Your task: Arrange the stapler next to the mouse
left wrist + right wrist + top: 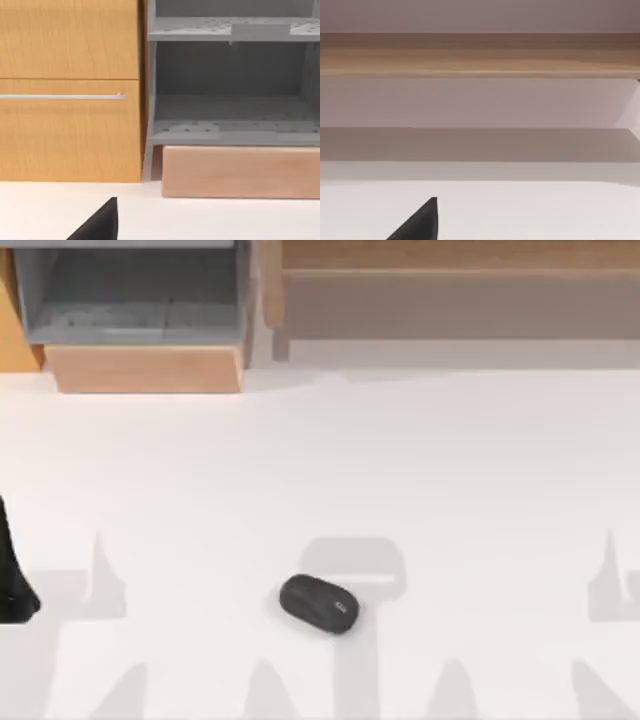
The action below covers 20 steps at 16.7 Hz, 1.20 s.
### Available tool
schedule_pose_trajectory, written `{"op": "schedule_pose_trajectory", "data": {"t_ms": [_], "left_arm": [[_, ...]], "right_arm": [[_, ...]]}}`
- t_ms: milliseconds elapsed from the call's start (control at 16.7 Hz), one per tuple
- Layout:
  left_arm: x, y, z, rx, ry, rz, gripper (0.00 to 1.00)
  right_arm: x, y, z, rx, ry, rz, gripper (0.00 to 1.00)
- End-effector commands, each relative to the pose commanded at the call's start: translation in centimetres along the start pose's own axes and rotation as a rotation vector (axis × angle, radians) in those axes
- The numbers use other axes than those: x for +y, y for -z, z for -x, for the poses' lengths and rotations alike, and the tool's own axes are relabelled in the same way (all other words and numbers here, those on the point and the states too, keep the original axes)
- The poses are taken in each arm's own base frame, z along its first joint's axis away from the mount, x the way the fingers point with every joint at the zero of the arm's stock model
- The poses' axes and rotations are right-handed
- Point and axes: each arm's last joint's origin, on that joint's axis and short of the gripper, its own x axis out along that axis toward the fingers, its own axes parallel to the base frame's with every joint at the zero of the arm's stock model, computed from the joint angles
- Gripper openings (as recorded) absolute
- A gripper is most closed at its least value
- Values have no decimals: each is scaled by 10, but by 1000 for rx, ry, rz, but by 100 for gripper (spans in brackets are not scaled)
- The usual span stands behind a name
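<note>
While left arm [14, 575] parks at table's left edge; mouse [318, 603] lies mid-table.

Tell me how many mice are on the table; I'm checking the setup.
1. The mouse lies on the white table, near the front edge, about midway between left and right in the top view. Others could lie outside the views.

The mouse [318, 604] is a dark grey-black oval lying flat on the white table [400, 460]. A small light mark sits at its right end. It lies well apart from any fingers.
</note>
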Motion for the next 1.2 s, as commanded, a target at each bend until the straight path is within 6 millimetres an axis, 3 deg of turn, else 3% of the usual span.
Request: {"op": "schedule_pose_trajectory", "data": {"t_ms": [240, 600, 900, 1200], "left_arm": [[1, -6, 0, 22, -5, -5, 100], [8, -55, -18, 282, -54, -48, 100], [27, -80, -84, 732, -85, -73, 100], [58, -63, -164, 1165, -76, -60, 100]], "right_arm": [[0, 0, 0, 0, 0, 0, 100], [0, 0, 0, 0, 0, 0, 100], [0, 0, 0, 0, 0, 0, 100], [0, 0, 0, 0, 0, 0, 100]]}}
